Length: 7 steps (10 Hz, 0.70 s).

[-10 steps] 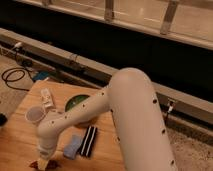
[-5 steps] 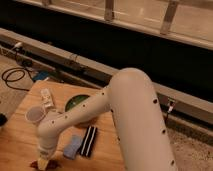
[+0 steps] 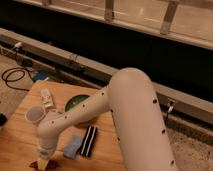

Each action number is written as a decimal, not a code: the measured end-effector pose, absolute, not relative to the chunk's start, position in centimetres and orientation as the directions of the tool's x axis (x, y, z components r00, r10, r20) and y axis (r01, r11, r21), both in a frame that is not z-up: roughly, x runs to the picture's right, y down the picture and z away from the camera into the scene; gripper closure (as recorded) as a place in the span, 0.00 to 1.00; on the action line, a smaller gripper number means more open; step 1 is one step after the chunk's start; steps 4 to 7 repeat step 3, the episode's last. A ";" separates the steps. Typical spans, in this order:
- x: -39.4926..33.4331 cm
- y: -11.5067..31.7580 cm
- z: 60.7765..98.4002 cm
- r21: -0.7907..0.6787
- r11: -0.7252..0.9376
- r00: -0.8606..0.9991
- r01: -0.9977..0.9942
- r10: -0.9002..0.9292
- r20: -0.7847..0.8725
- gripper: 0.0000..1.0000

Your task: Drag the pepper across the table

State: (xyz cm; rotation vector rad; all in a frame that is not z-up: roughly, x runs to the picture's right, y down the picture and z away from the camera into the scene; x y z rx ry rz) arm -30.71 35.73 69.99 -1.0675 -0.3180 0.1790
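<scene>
**Gripper sitting on the pepper at the near edge**

Compared with the views of a second ago, the arm is keeping the same pose and the gripper (image 3: 44, 163) is staying low at the front of the table (image 3: 20, 145). The pepper (image 3: 36, 164) is lying right under it, a dark red bit showing on either side of the tip. Whether the gripper is gripping it or only pressing on it, I cannot tell. Nor can I tell whether the drag is pausing, barely starting or already over.

Around it, a blue sponge (image 3: 73, 146) is lying just to the right, with a striped block (image 3: 89, 140) touching or nearly touching it. A clear cup (image 3: 34, 114) is standing further back on the left, a small white item (image 3: 48, 98) behind that, and a green bowl (image 3: 76, 102) partly hidden by the arm. A further drag to the right is likely running into the sponge; leftward looks freer.
</scene>
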 end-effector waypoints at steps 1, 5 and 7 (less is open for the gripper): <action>-30.7 35.7 70.0 -0.881 0.474 0.940 0.009 0.296 0.169 0.32; -30.7 35.7 70.0 -0.881 0.474 0.940 0.008 0.296 0.168 0.20; -30.7 35.7 70.0 -0.881 0.474 0.940 0.008 0.296 0.168 0.20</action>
